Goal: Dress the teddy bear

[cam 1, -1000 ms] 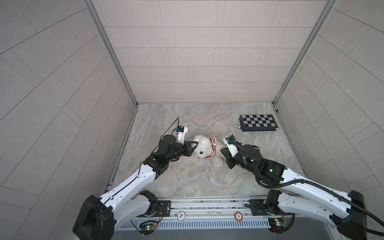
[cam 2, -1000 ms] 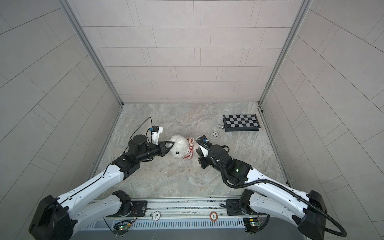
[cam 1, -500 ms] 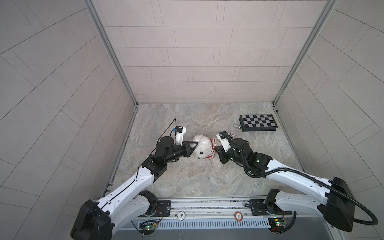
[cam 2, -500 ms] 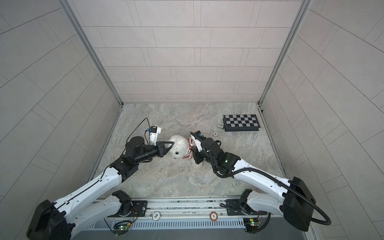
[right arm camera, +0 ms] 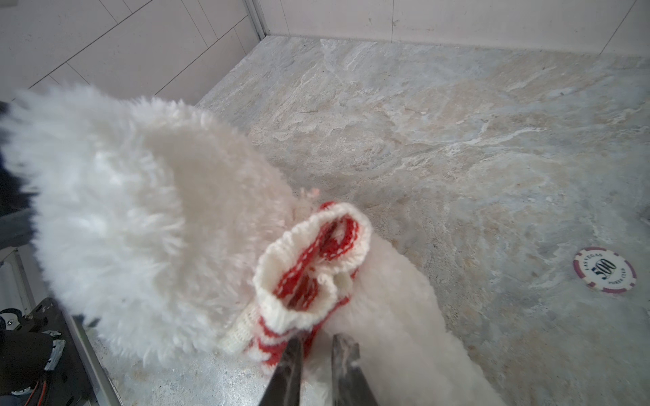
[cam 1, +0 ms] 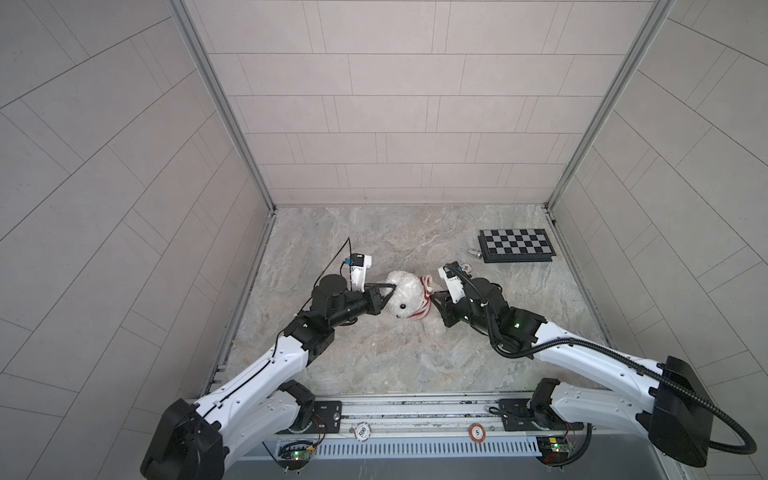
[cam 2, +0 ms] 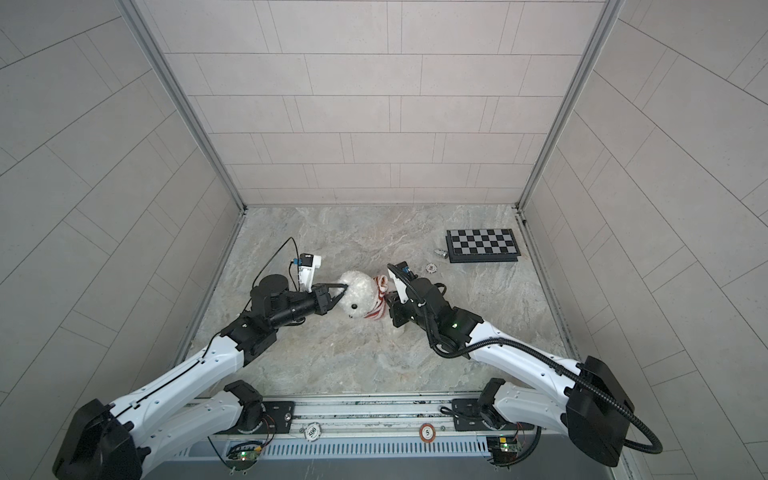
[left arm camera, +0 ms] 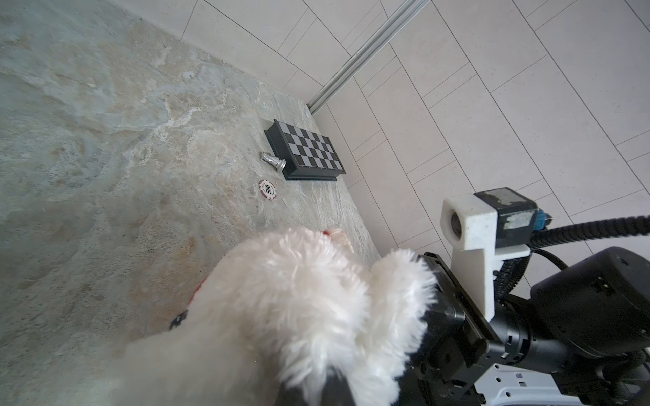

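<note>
Right gripper [cam 1: 433, 297] has moved in to the one striped sweater [cam 1: 423, 305], jaws a slit apart, grip unclear. One teddy bear [cam 1: 404, 293], mid-frame, lies crosswise, head left, pinched by left gripper [cam 1: 387, 291].

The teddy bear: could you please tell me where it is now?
In both top views the teddy bear is at the table centre, between the left gripper and the right gripper.

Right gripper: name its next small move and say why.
Probably close on the sweater hem and tug it down the teddy bear. The right gripper has jaws slightly apart at the bunched hem, while the left gripper pinches the bear's head steady.
</note>
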Robot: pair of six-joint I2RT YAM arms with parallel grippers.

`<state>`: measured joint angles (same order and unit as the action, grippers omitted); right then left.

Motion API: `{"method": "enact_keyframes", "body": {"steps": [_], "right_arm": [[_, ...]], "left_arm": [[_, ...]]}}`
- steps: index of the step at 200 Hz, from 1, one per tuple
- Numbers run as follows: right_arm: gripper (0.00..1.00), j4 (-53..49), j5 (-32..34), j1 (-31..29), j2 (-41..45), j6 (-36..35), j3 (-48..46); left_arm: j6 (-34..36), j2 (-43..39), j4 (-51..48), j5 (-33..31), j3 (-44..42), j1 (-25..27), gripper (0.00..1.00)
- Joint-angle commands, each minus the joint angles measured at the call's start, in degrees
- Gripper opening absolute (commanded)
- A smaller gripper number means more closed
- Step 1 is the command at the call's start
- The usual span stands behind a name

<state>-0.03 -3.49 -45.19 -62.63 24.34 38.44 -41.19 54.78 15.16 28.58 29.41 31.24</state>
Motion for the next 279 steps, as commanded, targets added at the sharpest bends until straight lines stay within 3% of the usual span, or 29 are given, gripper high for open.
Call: {"method": "enact_keyframes", "body": {"steps": [1, 144, 185, 210, 245, 279], "right_arm": [[0.23, 1.79, 1.86, 0.28, 1.99, 2.08, -1.08], [0.24, 9.33, -2.36, 0.36, -5.99, 4.15, -0.74], [0.12, 9.97, -2.16, 0.36, -6.54, 4.31, -1.16], [0.11, 9.61, -1.79, 0.45, -6.36, 4.23, -1.24], [0.17, 10.57, -3.24, 0.54, -7.61, 4.93, -1.17], [0.1, 11.79, -5.27, 0.54, -11.13, 4.9, -0.12]], "left_arm": [[-0.47, -1.55, 3.04, 0.91, -0.58, -0.18, 0.0], [-0.86, -0.27, 4.52, 0.94, 0.43, 2.15, 0.0], [-0.66, -0.31, 4.61, 0.88, 0.3, 2.42, 0.0], [-0.62, -0.17, 4.62, 0.88, 0.21, 2.42, 0.0], [-0.67, 0.02, 5.03, 0.95, 0.24, 2.4, 0.0], [-0.65, 0.52, 6.01, 1.43, 0.03, 2.51, 0.0]]}}
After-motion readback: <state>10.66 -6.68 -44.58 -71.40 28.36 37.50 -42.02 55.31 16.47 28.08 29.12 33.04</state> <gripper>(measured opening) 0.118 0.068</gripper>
